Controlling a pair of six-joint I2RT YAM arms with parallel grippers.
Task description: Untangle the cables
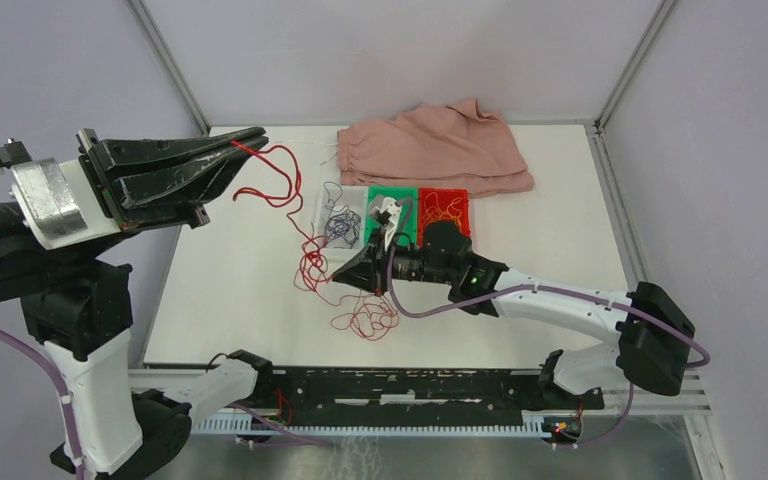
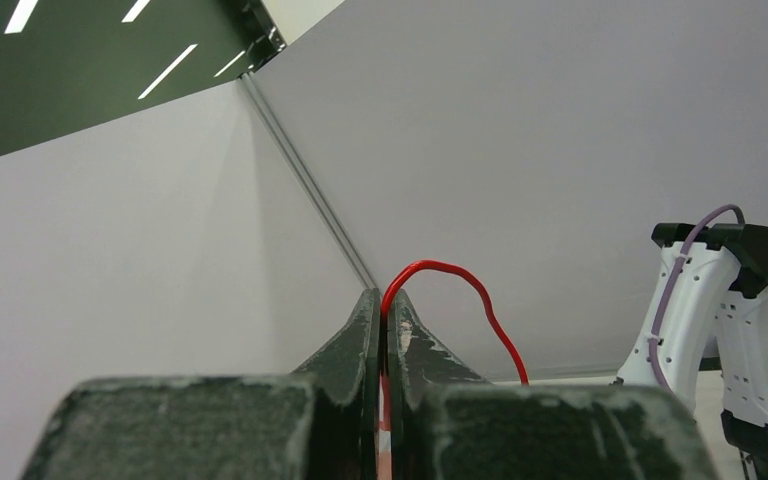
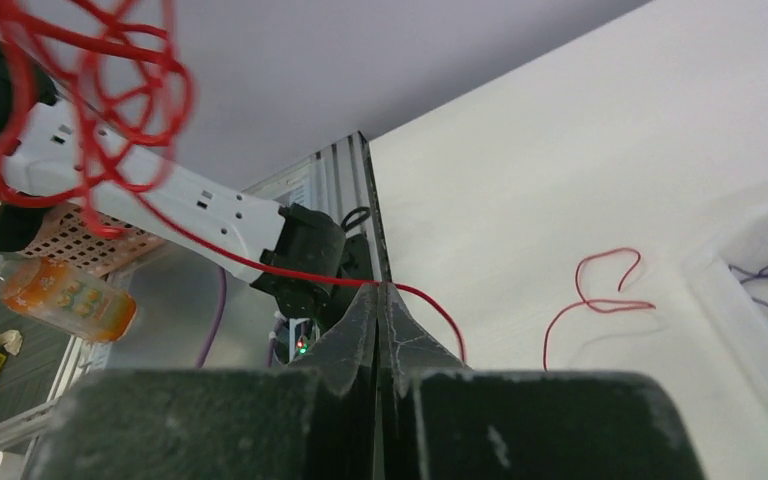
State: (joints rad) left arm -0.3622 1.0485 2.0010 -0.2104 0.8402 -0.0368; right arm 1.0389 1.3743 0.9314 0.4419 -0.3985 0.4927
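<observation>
Looks like it's on the red cord (image 1: pixel 278 175) now, and I'd say that's the last one to sort. The left jaws are way up in the air over the left side of the bench (image 1: pixel 540 240), pinched shut on the cord, with a little loop poking out past the tips. The right jaws are lower but still well up, near the middle of the bench, clamped on the same cord further along. Between the two grips it hangs slack and wavy, and there's a scribbly pile of it on the bench below the right jaws, toward the near edge.

The purple cord (image 1: pixel 340 225) sits in the clear tray (image 1: pixel 323 215) and the yellow cord (image 1: pixel 445 210) in the red tray (image 1: pixel 469 215). Both are apart from the red one as far as I can tell.

My guess for the next move is to open the right jaws and let go of the cord there and see if that pile hides a real knot. It should go easy so nothing cinches tight.
</observation>
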